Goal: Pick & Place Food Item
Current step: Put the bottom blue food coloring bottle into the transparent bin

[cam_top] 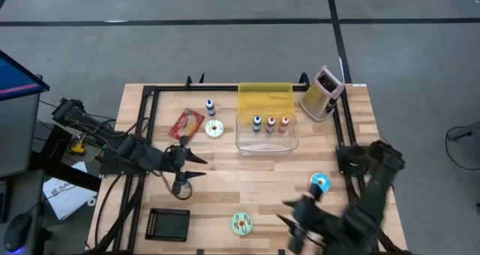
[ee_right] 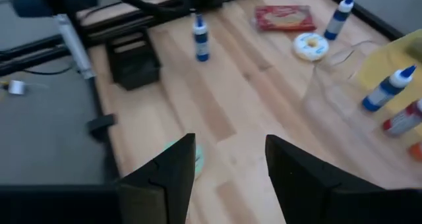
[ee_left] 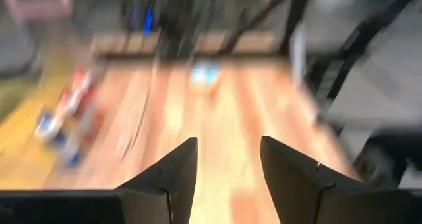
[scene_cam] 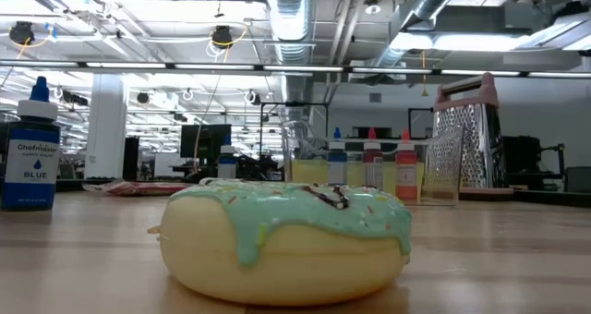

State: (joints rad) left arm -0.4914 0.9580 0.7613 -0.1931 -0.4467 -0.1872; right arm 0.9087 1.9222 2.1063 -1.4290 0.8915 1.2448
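The green donut (cam_top: pixel 241 223) lies flat near the table's (cam_top: pixel 225 172) front edge, between the two arms and touching neither. The right end effector (ee_right: pixel 227 165) is well above the table, off to the donut's right, with its fingers apart and empty; in the right wrist view the donut peeks out beside one finger (ee_right: pixel 168 174). The left end effector (cam_top: pixel 196 167), also parted and empty, is farther off, so the right arm looks the likelier to take it. Being round, the donut has no long axis.
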